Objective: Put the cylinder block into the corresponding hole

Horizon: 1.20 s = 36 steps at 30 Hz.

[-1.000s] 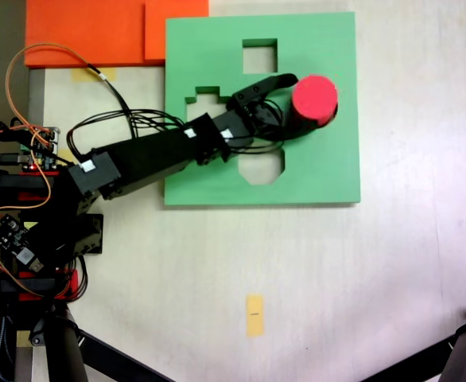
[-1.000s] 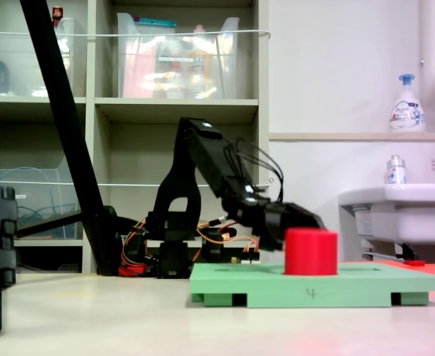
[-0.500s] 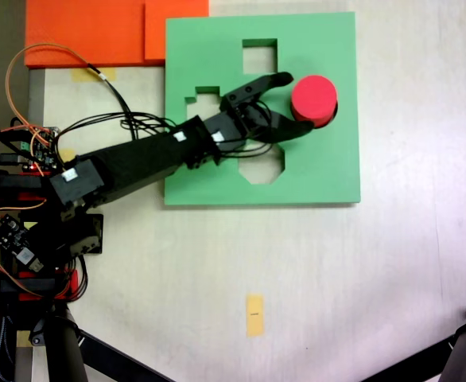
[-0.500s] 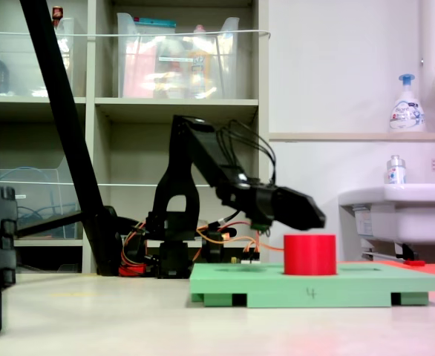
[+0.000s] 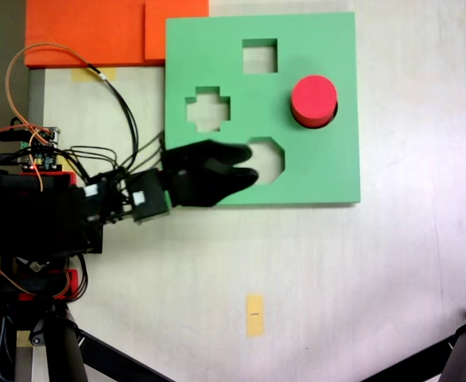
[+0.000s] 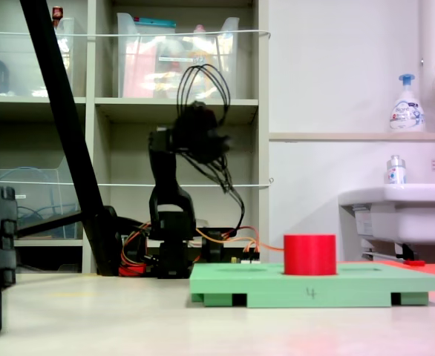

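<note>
One cylinder block (image 5: pixel 313 99) sits well apart from claw (image 5: pixel 245 167).

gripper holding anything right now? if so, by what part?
Nothing held. The gripper is open with nothing between its jaws, over the green board near its octagonal cutout. The cylinder block stands apart in the round hole.

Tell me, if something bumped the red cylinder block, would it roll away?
Probably not. The cylinder block stands upright on a flat round face in the green board, and the side view shows it short and wide, so tipping looks unlikely. Lying on its curved side it would likely roll. It looks solid and stiff.
</note>
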Available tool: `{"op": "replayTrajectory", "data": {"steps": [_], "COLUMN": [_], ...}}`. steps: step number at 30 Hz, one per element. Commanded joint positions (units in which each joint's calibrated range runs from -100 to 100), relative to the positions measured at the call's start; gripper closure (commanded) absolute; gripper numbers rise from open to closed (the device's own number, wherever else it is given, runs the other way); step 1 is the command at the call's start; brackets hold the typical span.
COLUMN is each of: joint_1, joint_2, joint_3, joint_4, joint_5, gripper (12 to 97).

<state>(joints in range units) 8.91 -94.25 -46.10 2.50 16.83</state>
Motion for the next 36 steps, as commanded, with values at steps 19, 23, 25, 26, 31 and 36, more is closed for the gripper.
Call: {"op": "replayTrajectory", "data": {"steps": [19, 23, 25, 26, 31, 36], "joint_1": [-8.2, -5.3, -3.7, -3.5, -3.6, -3.7], "joint_2": [-5.7, -5.7, -5.7, -5.7, -5.7, -5.7], "joint_3": [-50.9, -53.9, -53.9, -53.9, -53.9, -53.9], "joint_4": [1.8, 2.7, 1.3, -0.5, -0.9, -0.9], "joint_5": [-19.4, -19.4, -19.3, -19.3, -18.5, -18.5], "gripper": [60.7, 60.7, 60.5, 61.5, 60.1, 59.5]}}
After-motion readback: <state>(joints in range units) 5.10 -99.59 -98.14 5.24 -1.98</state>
